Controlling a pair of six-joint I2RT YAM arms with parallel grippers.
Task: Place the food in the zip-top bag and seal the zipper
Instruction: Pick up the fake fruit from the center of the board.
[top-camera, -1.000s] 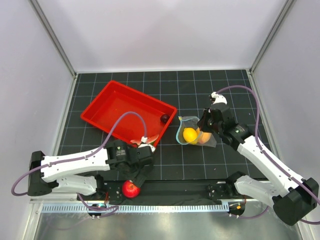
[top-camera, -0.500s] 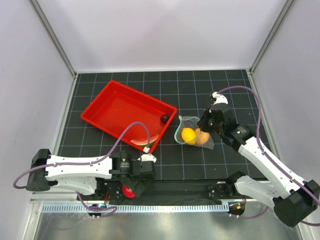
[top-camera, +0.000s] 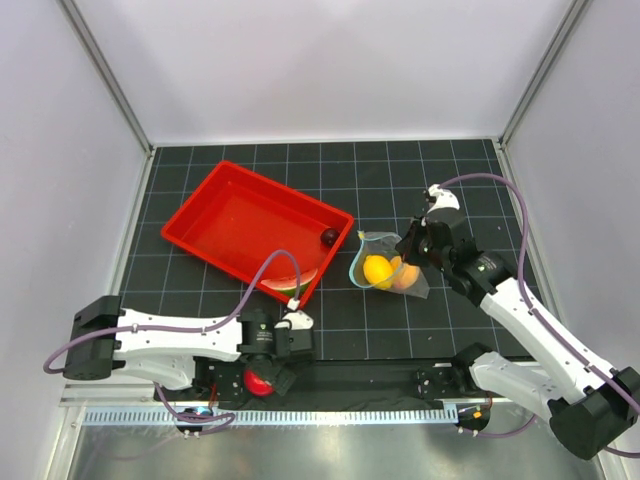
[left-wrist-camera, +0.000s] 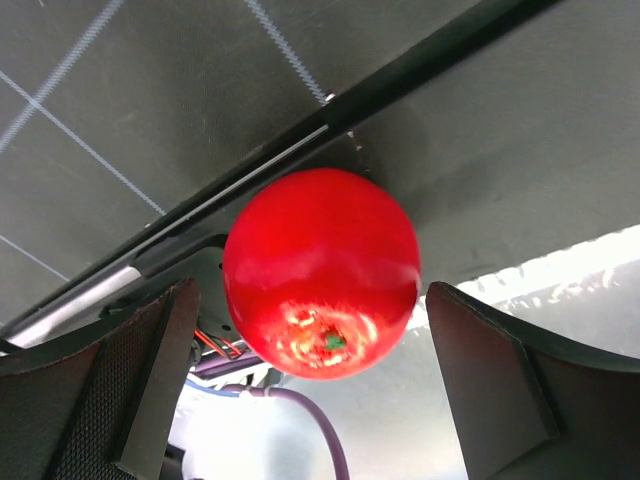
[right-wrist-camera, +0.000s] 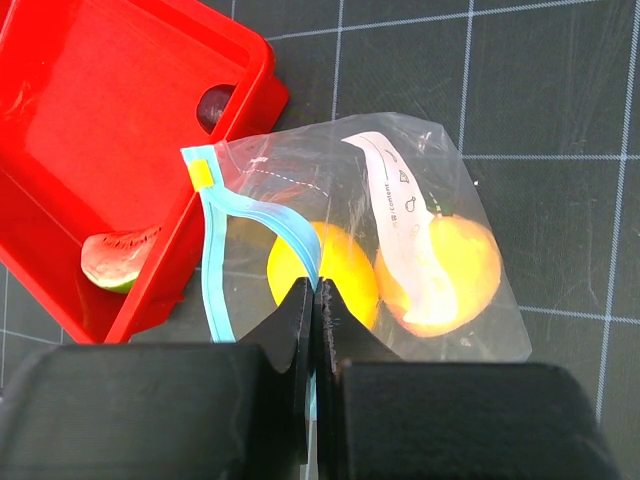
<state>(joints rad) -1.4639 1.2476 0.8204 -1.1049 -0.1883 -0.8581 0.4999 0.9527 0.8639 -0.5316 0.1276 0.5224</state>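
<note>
Near the front of the table (top-camera: 340, 322), left gripper (left-wrist-camera: 315, 350) spread around red apple (left-wrist-camera: 320, 272), right gripper (right-wrist-camera: 315, 292) pinching zipper (right-wrist-camera: 208, 260).

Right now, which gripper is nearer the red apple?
Left. The left gripper straddles the red apple, fingers open either side; the right gripper is far off, pinching the zipper of the zip-top bag.

In the top view the left gripper (top-camera: 267, 375) covers most of the red apple (top-camera: 258, 385) at lower centre-left. In the left wrist view both fingers (left-wrist-camera: 120, 390) run off the bottom edge. In the right wrist view the red tray (right-wrist-camera: 100, 120) is cut by the left and top edges. Its wall hides part of the watermelon wedge (right-wrist-camera: 115, 258). The right gripper (right-wrist-camera: 315, 295), pressed together, covers the lower end of the zipper (right-wrist-camera: 213, 250).
</note>
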